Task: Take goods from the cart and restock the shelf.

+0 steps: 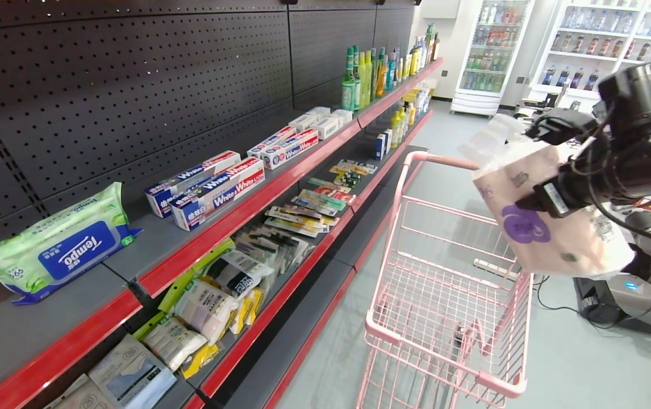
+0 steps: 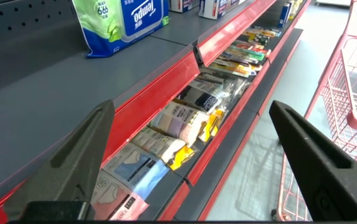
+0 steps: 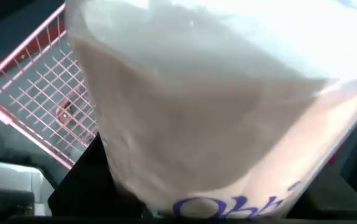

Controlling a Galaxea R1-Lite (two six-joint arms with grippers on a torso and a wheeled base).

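We're in a shop aisle, grey floor, drinks fridges [image 1: 490, 51] glowing at the far end at about 1 o'clock in the head view. Centre of attention: a pale pink tissue pack [image 1: 553, 227] with a purple mark, up in the air at 3 o'clock, above the right rim of the pink cart [image 1: 382, 335]. The right gripper [image 1: 550, 162] has it clamped, one finger over the top of the pack, the other pressed into its side, and in the right wrist view the pack [image 3: 215, 124] bulges between the jaws with the cart's wire floor [image 3: 35, 99] below it. The cart stands at 5 o'clock, just beside the shelf [image 1: 132, 255], a black pegboard unit with red edges running from 7 o'clock up toward 12. On the top board, at 9 o'clock, lies a green and blue wet wipes pack [image 1: 58, 247], and farther along sit toothpaste boxes [image 1: 212, 187], then green and yellow bottles [image 1: 371, 74] at the far end. One board down, soft packets [image 1: 212, 301] lie in a row. Over on the other side, the left gripper [image 2: 190, 124] hangs by the shelf's red edge, jaws spread wide with nothing between them, the wet wipes pack [image 2: 119, 22] well beyond it.
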